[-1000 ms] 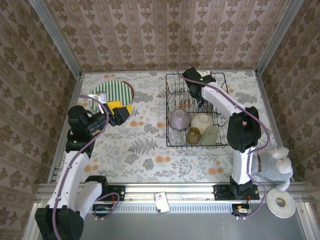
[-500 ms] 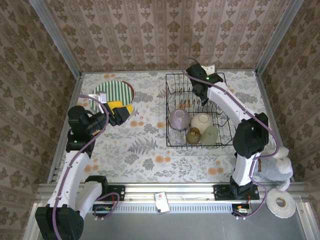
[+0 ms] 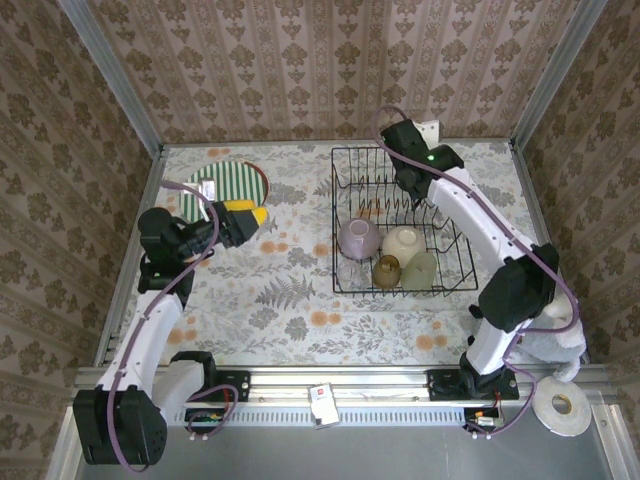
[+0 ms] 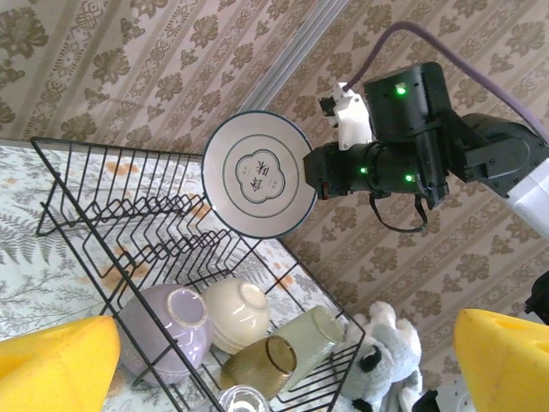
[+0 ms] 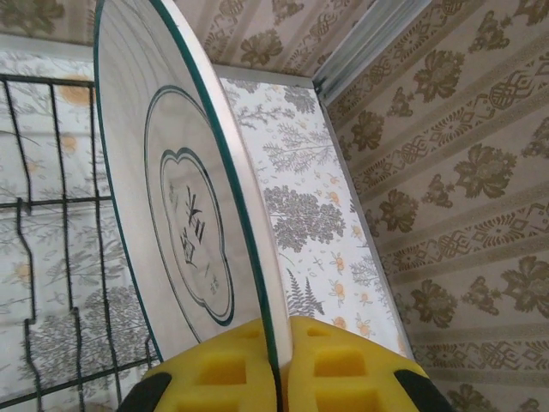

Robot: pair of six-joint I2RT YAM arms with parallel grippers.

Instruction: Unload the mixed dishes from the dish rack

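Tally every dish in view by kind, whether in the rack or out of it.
Plates: 2 - striped plate, ring-pattern plate
Bowls: 2 - lavender bowl, cream bowl
Cups: 2 - amber cup, pale-green cup
Glasses: 1 - clear glass
Total: 7

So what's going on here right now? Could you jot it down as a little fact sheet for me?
Right gripper: shut on the rim of a cream ring-pattern plate
Plate position: on edge, lifted above the black wire dish rack
Left gripper: open, holding nothing, by the near edge of the striped plate
Out of the rack: green-white striped plate, flat on the table
In the rack: lavender bowl, cream bowl, amber cup, pale-green cup, clear glass
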